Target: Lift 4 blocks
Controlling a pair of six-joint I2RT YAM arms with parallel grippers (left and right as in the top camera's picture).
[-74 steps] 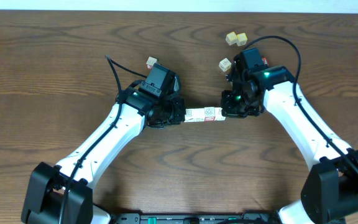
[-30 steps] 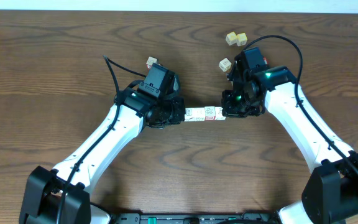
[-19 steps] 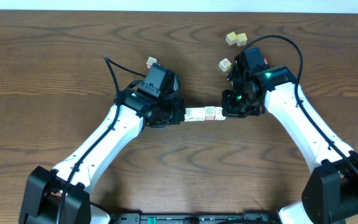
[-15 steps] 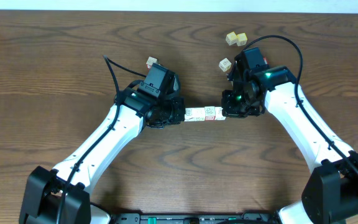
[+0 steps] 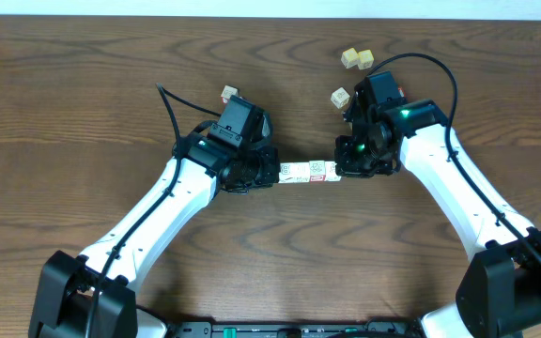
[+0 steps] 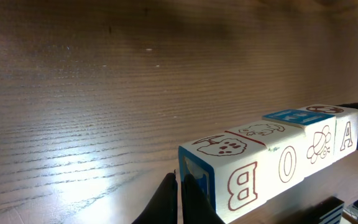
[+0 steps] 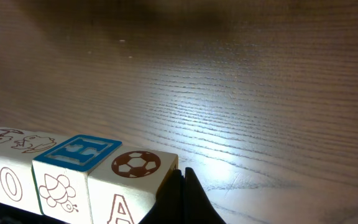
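Blocks: four pale wooden alphabet blocks lie end to end in one straight row above the middle of the table, between the two grippers.
Block faces: in the left wrist view the side faces show B, O, a small insect drawing and A; on top there is a blue H and a football.
Left gripper: the left gripper has its fingers closed together, with nothing between them. The tip touches the end face of the B block.
Right gripper: the right gripper has its fingers also pressed together and empty. The tip is against the end face of the A block.
Height of the row: it is held off the wood, between the two gripper tips.
Other cubes: two yellowish cubes at the far edge, one pale cube just beside the right wrist, and one small cube beside the left wrist.
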